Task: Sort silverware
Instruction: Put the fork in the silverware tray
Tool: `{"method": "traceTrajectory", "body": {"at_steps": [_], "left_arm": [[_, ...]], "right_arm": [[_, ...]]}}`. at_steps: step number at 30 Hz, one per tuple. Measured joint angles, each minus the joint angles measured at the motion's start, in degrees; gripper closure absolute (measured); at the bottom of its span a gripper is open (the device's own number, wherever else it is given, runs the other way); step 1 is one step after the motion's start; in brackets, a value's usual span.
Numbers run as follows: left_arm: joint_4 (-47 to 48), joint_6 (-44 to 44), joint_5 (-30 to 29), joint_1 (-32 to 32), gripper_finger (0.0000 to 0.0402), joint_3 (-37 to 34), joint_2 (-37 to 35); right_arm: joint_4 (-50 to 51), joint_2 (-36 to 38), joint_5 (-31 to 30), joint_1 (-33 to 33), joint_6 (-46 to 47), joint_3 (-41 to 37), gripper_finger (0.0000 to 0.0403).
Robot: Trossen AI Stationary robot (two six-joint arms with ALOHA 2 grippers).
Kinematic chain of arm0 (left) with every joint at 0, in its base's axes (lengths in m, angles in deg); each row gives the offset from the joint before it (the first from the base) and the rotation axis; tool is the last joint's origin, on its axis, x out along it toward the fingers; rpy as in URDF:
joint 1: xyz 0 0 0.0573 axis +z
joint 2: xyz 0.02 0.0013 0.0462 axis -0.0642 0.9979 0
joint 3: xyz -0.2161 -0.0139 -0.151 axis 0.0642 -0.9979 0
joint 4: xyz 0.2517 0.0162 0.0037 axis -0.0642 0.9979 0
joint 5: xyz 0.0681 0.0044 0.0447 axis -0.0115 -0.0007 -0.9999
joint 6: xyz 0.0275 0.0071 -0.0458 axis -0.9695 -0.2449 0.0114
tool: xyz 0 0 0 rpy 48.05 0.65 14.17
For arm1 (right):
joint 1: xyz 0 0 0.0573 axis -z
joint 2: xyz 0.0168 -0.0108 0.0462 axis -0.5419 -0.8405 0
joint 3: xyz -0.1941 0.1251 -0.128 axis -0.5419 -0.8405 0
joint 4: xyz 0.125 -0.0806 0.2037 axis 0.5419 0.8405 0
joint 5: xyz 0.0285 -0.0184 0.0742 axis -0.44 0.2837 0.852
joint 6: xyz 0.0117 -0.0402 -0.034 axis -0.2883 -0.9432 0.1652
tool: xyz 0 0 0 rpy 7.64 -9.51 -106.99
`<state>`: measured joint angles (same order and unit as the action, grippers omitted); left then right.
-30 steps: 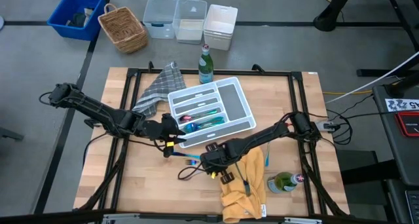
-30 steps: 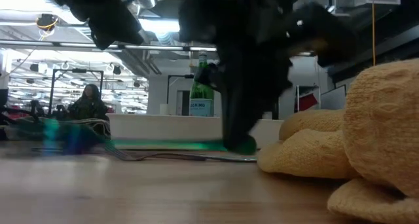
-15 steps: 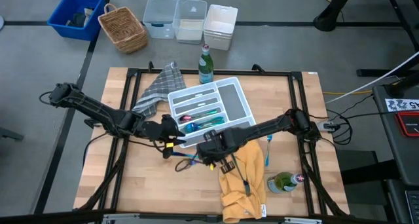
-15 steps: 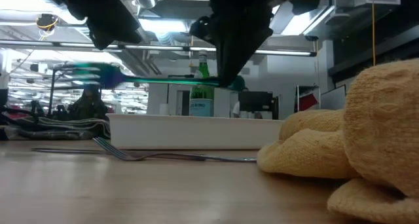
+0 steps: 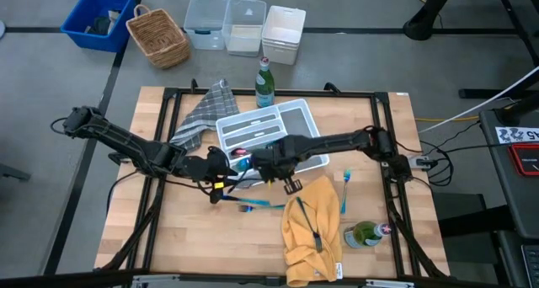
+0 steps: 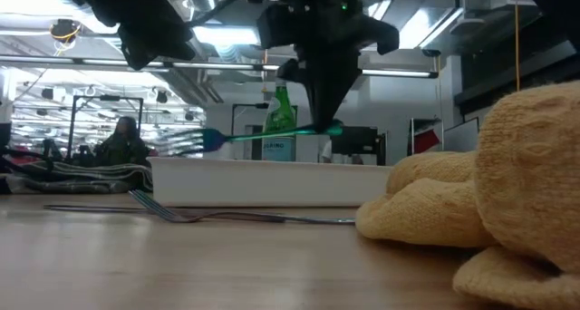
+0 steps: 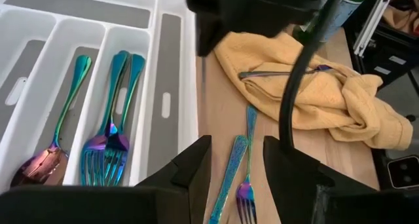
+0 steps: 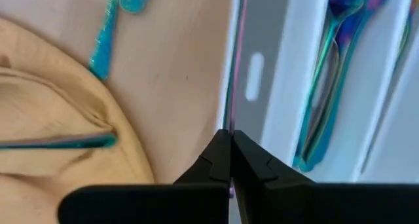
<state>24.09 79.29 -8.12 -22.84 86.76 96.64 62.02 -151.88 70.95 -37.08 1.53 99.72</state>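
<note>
My right gripper (image 5: 271, 163) is shut on a slim teal piece of silverware (image 6: 263, 135) over the near wall of the white divided tray (image 5: 313, 130). The tray's slots hold a spoon (image 7: 52, 152) and blue forks (image 7: 112, 133). My left gripper (image 5: 221, 172) is open and empty by the tray's near left corner, above two loose blue pieces (image 7: 234, 178) that lie flat on the table. Another blue piece (image 5: 345, 185) lies right of the yellow towel (image 5: 313, 233). A dark piece (image 7: 281, 72) rests on the towel. My right gripper pinches one end of the teal piece (image 8: 230, 122) between its two fingertips. The piece runs on in line with the fingers toward the table's left, seen edge-on in the right wrist view. It is level and clear of the table, its free end (image 6: 213, 140) above the tray wall.
A green bottle (image 5: 265, 82) and a grey cloth (image 5: 202, 111) sit at the far side of the table. A second bottle (image 5: 364, 235) lies near the right front. Bins and a basket (image 5: 158, 37) stand on the floor beyond the table.
My right gripper has gone up from the table and toward the far edge, from beside the towel to the tray's near wall. It has carried the teal piece, now lifted clear and level. A fork has stayed on the table.
</note>
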Motion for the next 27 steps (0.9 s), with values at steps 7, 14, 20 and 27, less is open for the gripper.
{"method": "traceTrajectory", "body": {"at_steps": [7,14,20,27], "left_arm": [[0.0,0.5,0.0,0.0,0.0274,0.0,0.0],[0.0,1.4,0.0,0.0,0.0274,0.0,0.0],[0.0,1.4,0.0,0.0,0.0274,0.0,0.0],[0.0,1.4,0.0,0.0,0.0274,0.0,0.0]], "right_arm": [[0.5,0.0,3.0,4.4,-3.4,0.0,0.0398],[-0.7,0.0,7.9,9.3,-6.4,0.0,0.0398],[-2.3,0.0,12.7,13.6,-9.8,0.0,0.0398],[-3.1,-1.9,18.3,16.0,-11.1,0.0,0.0398]]}}
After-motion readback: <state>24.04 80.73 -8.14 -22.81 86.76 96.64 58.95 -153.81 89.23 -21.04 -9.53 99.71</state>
